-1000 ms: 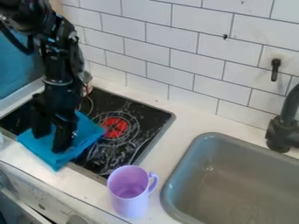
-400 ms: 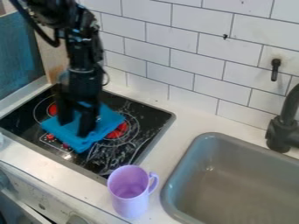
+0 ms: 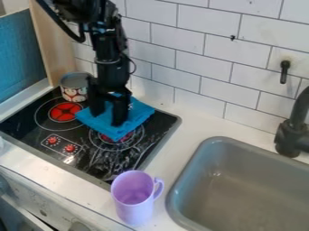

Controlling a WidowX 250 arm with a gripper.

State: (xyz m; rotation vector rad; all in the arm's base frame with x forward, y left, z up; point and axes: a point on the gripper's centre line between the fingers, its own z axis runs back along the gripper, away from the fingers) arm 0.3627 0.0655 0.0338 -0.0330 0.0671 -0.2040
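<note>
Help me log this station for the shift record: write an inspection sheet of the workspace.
Surface: black stovetop set in a white counter; whitish streaks toward its front right.
Job's things: folded blue cloth lying on the stovetop, partly over a red-centred ring.
Clutter: purple mug upright on the counter, between stovetop and sink; patterned can at the stovetop's back left.
Tool: pointing down at the cloth, fingers apart; whether they pinch fabric, cannot tell.
Cables: black cable looping beside the arm; thin wire bowing out lower down.
Surroundings: white tiled wall with a small dark mark; grey sink and black faucet at right.
</note>
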